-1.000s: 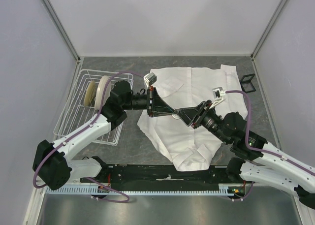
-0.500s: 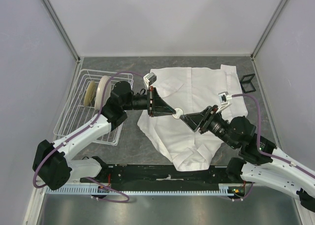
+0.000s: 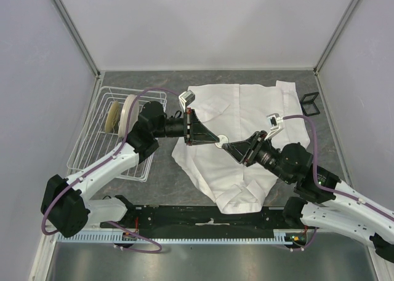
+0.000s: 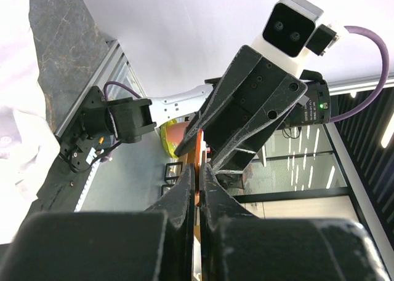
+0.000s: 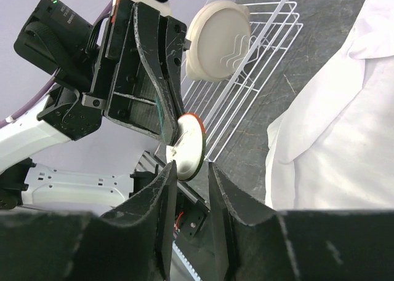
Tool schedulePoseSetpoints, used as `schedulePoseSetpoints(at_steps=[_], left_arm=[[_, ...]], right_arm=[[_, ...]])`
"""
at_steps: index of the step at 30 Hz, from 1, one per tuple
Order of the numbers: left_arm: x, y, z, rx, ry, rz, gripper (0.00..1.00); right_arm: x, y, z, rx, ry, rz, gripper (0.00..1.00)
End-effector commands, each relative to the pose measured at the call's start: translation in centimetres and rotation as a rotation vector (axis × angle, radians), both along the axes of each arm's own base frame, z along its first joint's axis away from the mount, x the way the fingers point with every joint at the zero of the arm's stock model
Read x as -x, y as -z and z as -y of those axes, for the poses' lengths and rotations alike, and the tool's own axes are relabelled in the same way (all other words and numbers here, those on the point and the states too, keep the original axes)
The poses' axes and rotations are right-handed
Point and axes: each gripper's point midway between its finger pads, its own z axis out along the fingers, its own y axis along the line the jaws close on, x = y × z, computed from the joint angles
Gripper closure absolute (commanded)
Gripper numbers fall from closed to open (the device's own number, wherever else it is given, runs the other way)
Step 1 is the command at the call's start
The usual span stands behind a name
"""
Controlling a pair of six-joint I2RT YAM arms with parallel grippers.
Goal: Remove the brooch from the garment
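Two pairs of jaws meet nose to nose above the cloth. The left gripper is clamped on the brooch, pinching the small round disc by its edge so that it stands out past the fingertips. In the left wrist view those jaws are pressed almost together, with only a thin coppery sliver showing in the slit between them. The right gripper faces it with its jaws apart. The lower rim of the disc dips into the gap at their tips, and whether either right finger touches it cannot be told. From the right wrist the disc shows a pale face with a reddish-brown rim, and it hangs in the air, clear of the cloth. From above, the brooch reads as a small pale spot between the two black gripper noses, over the left front of the garment. That garment is a white wrinkled shirt spread flat on the dark mottled table, with one sleeve reaching toward the far right corner. Both arms lean inward from their bases at the near edge, each trailing a purple cable. Left of the shirt sits a white wire rack with cream plates standing on edge in its far end. A small black wire stand stands just beside the shirt's far right sleeve, near the right wall.
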Motion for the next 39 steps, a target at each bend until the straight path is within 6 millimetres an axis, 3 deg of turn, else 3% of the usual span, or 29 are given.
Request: schedulePoseSetpoints(at_steps=[1,7,10,12,13,15,16,17,18,20,21,22,23,25,26,27,29,31,32,36,39], left_arm=[[0.4,-0.9,-0.1,0.032,0.017,0.093,0.98],[0.4,-0.6,0.0,0.031,0.025,0.109,0.98],[0.2,-0.3,0.0,0.013,0.023,0.111,0.98],[-0.1,0.7,0.1,-0.028,0.023,0.104,0.96],[-0.3,0.8,0.0,-0.037,0.021,0.106,0.78],[-1.7,0.9,-1.2,-0.056,-0.021,0.142,0.57],[-2.3,1.9,-2.0,-0.105,-0.048,0.106,0.17],[-4.3,1.9,-3.6,-0.128,-0.124,0.121,0.09],[-4.9,1.8,-4.9,-0.156,-0.164,0.176,0.06],[-6.9,2.8,-8.0,-0.252,-0.289,0.165,0.04],[-7.1,2.7,-8.9,-0.281,-0.313,0.234,0.04],[-7.0,3.1,-9.7,-0.327,-0.333,0.225,0.04],[-7.7,3.2,-10.3,-0.364,-0.381,0.251,0.03],[-7.3,3.3,-10.8,-0.376,-0.389,0.290,0.02],[-7.1,3.3,-10.7,-0.364,-0.382,0.290,0.02],[-6.8,3.3,-10.5,-0.352,-0.369,0.293,0.03],[-6.3,3.4,-10.0,-0.315,-0.333,0.293,0.03],[-6.2,4.0,-9.7,-0.305,-0.307,0.285,0.04],[-6.0,3.9,-9.5,-0.296,-0.290,0.289,0.04],[-6.0,3.5,-8.7,-0.263,-0.242,0.310,0.04],[-5.8,3.0,-8.3,-0.254,-0.213,0.344,0.05]], right_arm=[[0.2,-2.6,-0.4,-0.061,-0.014,0.034,0.68],[0.2,-3.1,-0.7,-0.076,-0.025,0.043,0.85],[-0.2,-3.1,-0.8,-0.066,-0.014,0.055,1.00],[-0.7,-3.2,-0.8,-0.055,0.007,0.060,1.00],[-0.9,-3.1,-0.8,-0.046,0.018,0.063,1.00],[-1.7,-2.5,-0.4,0.008,0.055,0.073,1.00],[-2.6,-2.1,0.3,0.039,0.119,0.076,1.00],[-3.1,-0.9,1.0,0.113,0.149,0.074,1.00],[-4.0,-0.7,1.5,0.160,0.198,0.071,1.00],[-5.8,1.3,4.0,0.328,0.330,0.056,1.00],[-6.7,1.4,4.4,0.383,0.369,0.054,1.00],[-7.5,1.8,5.2,0.439,0.414,0.048,1.00],[-8.9,2.9,7.9,0.549,0.522,0.019,1.00],[-11.6,3.8,9.9,0.741,0.605,-0.003,1.00],[-13.0,4.4,13.2,0.853,0.718,-0.038,1.00],[-14.5,5.3,14.4,1.009,0.746,-0.046,1.00],[-16.6,5.4,18.4,1.151,0.875,-0.095,1.00],[-18.8,6.9,20.7,1.302,0.910,-0.154,1.00],[-19.8,6.8,23.0,1.317,0.968,-0.193,1.00],[-23.5,9.2,27.5,1.416,1.009,-0.313,1.00],[-24.8,9.8,31.1,1.442,1.078,-0.385,1.00]])
